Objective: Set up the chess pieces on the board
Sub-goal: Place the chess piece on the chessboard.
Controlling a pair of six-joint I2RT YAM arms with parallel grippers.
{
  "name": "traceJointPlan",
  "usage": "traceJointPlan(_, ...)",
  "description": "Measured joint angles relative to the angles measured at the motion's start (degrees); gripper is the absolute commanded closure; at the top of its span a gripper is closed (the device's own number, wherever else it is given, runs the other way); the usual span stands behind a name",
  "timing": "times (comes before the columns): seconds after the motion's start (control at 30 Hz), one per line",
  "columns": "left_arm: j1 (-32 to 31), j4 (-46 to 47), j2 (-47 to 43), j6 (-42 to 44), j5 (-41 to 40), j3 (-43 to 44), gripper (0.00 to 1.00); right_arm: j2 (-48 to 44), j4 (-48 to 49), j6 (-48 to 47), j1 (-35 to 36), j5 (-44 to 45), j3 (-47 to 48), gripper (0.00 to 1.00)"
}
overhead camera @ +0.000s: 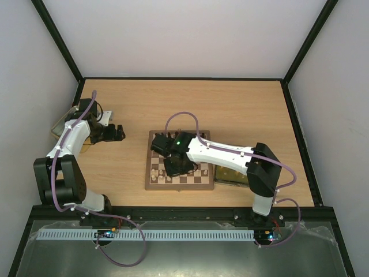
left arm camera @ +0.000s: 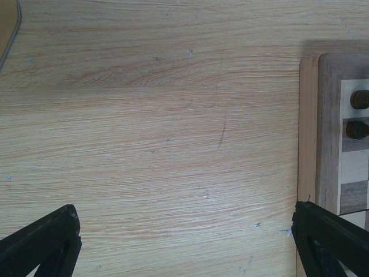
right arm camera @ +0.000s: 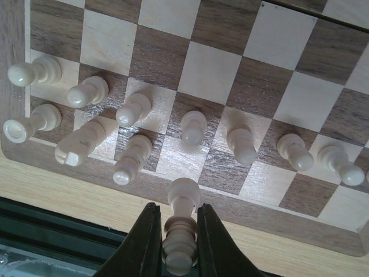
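Right gripper (right arm camera: pixel 177 216): jaws clamped on a cream chess piece (right arm camera: pixel 183 193), poised over the near squares of the board (right arm camera: pixel 219 75). Left gripper (left arm camera: pixel 184 231): jaws spread wide, nothing between them, above the table (left arm camera: pixel 144 133) left of the board.

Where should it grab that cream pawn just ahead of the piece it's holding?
Probably straight down from above, pinching the pawn at its narrow stem under the round head. It stands upright with pawns either side, so the fingers should drop into the free squares ahead and behind.
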Motion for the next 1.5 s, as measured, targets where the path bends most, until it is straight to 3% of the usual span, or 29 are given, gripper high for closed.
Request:
traceJointPlan(0.93, 0.00, 0.04, 0.00, 0.00, 0.00, 0.00, 0.01, 1.14, 3.26, 1.68, -0.48, 0.44, -6.43, 0.97)
traceJointPlan(1.5, 0.00, 0.07, 0.00, 0.00, 0.00, 0.00, 0.01, 0.04, 4.42, 2.36, -1.22, 0.48, -7.41, 0.91)
